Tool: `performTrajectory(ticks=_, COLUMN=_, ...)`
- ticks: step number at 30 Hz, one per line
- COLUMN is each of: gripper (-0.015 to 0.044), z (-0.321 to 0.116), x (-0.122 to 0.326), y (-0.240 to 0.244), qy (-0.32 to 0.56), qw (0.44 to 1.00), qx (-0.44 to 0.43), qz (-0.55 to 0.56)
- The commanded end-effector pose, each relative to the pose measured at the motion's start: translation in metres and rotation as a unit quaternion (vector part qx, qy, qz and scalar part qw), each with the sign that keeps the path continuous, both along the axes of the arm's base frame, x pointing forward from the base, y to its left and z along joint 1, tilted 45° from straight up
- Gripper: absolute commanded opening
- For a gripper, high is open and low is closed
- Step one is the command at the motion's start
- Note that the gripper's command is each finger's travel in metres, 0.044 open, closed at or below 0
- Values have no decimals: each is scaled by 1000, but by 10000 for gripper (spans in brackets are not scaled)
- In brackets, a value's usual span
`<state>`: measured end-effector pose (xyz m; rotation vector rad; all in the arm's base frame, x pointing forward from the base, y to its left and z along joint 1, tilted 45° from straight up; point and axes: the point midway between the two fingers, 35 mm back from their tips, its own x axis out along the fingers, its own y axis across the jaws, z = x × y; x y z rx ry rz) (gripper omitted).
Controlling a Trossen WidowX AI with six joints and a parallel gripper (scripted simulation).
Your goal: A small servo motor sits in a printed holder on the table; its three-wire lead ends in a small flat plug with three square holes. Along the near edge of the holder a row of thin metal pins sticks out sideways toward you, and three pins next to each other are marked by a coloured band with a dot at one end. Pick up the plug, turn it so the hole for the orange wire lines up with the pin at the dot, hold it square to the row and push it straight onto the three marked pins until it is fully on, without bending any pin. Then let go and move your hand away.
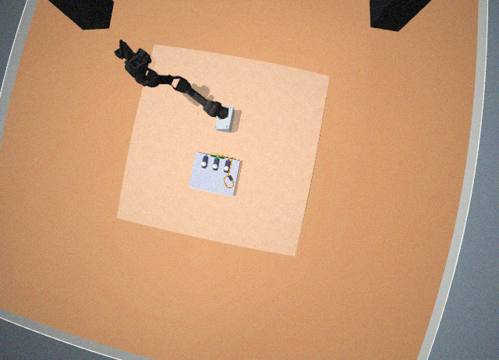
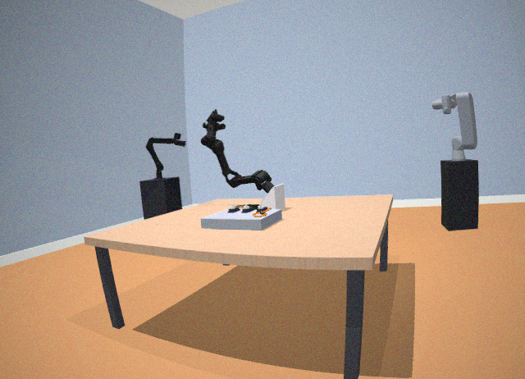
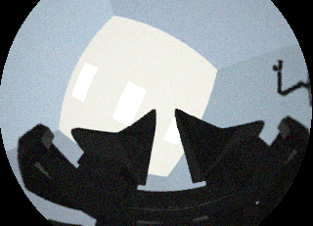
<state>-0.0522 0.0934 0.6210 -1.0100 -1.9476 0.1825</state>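
And here's the end effector, up high and well away from the holder, its fingers partly spread with nothing between them, the wrist view showing pale ceiling and bright panels beyond the tips! Down on the counter, the black arm reaches out from its pale mount, and three dark servos sit in a row on the holder, the orange lead looping on top beside the end one, with a small dark piece, perhaps the plug, at the loop, too small to tell for certain
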Motion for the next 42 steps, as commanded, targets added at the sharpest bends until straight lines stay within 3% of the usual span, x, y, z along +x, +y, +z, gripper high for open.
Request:
performTrajectory(ticks=1, gripper=115, z=-5, x=18, y=11, qy=47, qw=999, qx=-12, qz=-2)
performTrajectory(ticks=21, gripper=115, z=-31, x=98, y=42, qy=246, qw=969, qx=-31, qz=-17)
performTrajectory(ticks=42, gripper=115, z=-73, x=185, y=49, qy=441, qw=897, qx=2, qz=-38)
